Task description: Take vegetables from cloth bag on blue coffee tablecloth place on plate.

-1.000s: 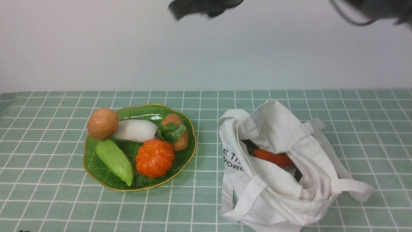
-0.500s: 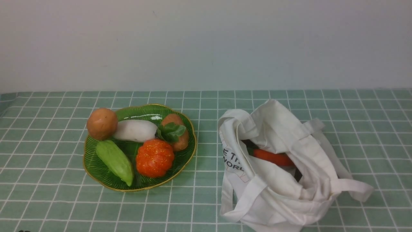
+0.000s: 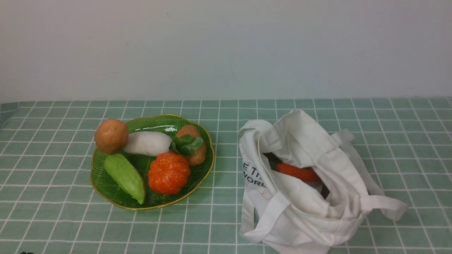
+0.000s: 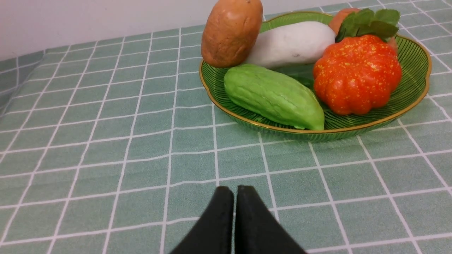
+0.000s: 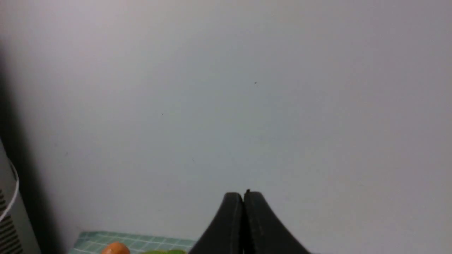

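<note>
Though bagged: one carrot [image 3: 297,172]; five plated vegetables [image 3: 168,173].

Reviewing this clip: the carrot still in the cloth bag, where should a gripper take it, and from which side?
Probably at mid-length of the exposed orange stretch of the carrot, coming down from above through the cloth bag's open mouth, jaws across its narrow width. It lies roughly horizontal; fabric folds hide both ends and crowd the sides, so only the top looks reachable.

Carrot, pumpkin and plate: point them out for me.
carrot [image 3: 297,172], front view, orange body showing inside the bag.
pumpkin [image 3: 168,173], front view, top centre.
plate [image 3: 204,170], front view, bare inner wall near the rim.
</note>
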